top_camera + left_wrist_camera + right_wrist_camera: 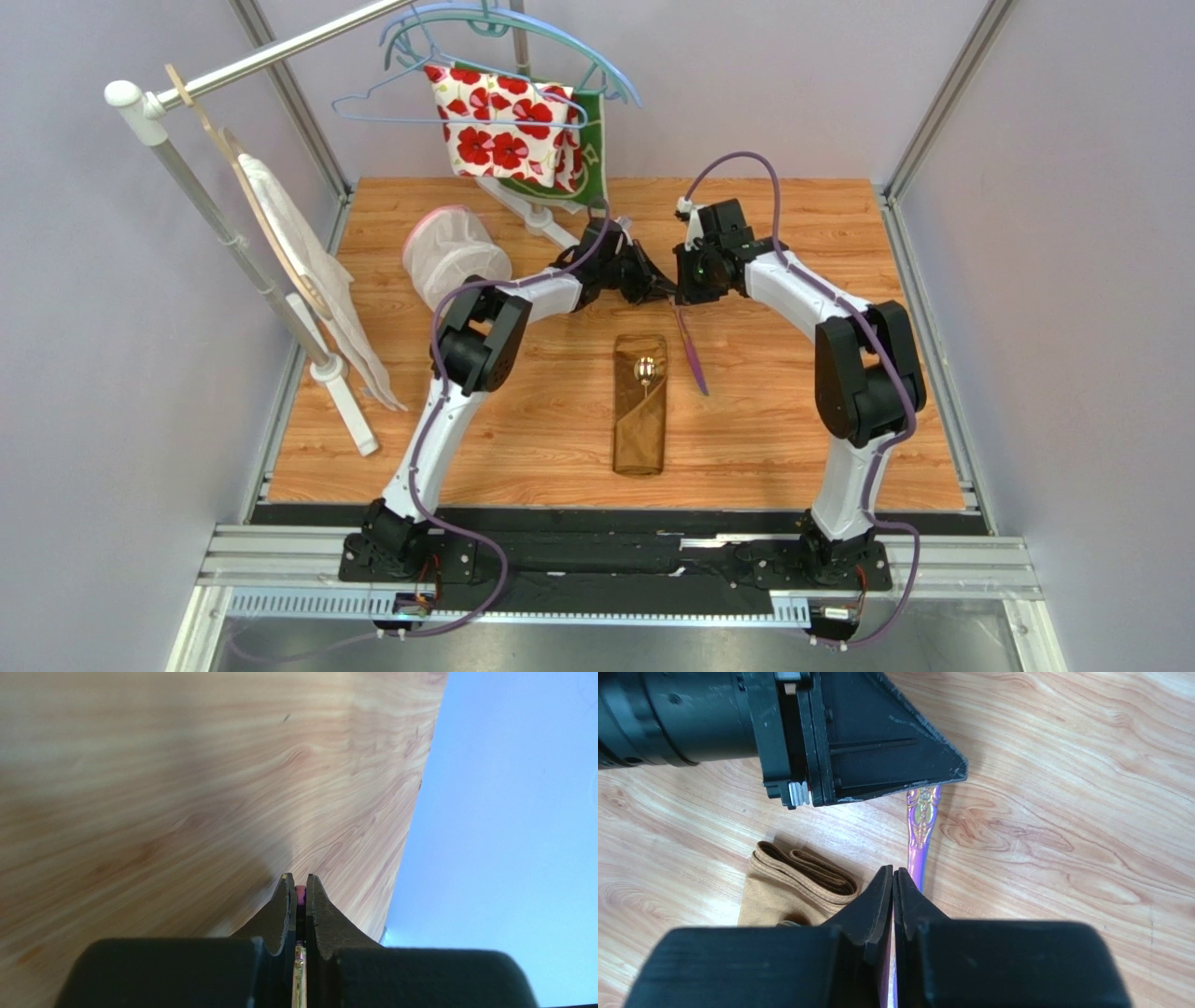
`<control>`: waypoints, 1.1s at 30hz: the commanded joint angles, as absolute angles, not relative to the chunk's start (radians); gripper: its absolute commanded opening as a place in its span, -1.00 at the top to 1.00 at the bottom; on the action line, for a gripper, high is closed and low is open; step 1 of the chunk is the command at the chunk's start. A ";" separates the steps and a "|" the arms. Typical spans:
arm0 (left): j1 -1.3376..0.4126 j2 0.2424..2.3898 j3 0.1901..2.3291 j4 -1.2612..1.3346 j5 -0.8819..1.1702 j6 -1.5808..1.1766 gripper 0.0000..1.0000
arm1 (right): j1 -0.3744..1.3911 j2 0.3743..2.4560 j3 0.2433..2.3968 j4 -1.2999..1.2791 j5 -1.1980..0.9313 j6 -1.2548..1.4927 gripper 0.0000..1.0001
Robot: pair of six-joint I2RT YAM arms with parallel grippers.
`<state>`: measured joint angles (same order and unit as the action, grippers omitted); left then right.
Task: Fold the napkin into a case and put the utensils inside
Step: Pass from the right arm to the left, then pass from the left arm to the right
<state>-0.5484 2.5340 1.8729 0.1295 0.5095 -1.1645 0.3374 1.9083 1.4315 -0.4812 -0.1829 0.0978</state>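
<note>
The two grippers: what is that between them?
The purple-pink knife, pinched by the left gripper only; the right wrist view shows it.

The left arm (pixel 425 441) and right arm (pixel 847 483) have glossy white links between chunky black joint housings, on black bases, with a thin purple cable (pixel 751 154) looping along each. The left hand (pixel 298 887) and right hand (pixel 893 875) are matte black, with tapering wedge-shaped fingers on blocky bodies.
</note>
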 commanded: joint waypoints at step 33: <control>-0.563 1.836 1.187 0.807 0.790 -1.361 1.00 | 0.337 1.189 0.717 -0.079 -1.002 0.561 -0.24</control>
